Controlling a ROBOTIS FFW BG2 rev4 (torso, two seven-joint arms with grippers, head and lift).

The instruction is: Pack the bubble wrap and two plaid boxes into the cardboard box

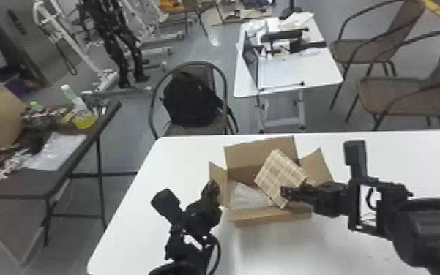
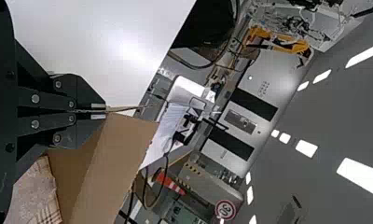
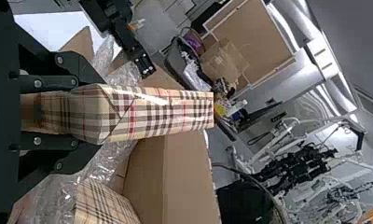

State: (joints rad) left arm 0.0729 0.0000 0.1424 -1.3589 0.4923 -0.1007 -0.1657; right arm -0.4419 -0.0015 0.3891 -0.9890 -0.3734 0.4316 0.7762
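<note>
Right arm point(image 1: 431, 223), cardboard flaps point(image 1: 261, 155) (sticking up), backpack point(image 1: 191, 100)

There's a smooth white table point(image 1: 131, 208) standing in front of me, and sitting right on it, near its far edge, is an open brown cardboard box point(image 1: 263, 218) with its flaps spread apart.

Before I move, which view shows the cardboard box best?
Head view: the cardboard box shows opening and flaps together. Left wrist: one flap in the left gripper. Right wrist: a panel partly behind a plaid box.
</note>
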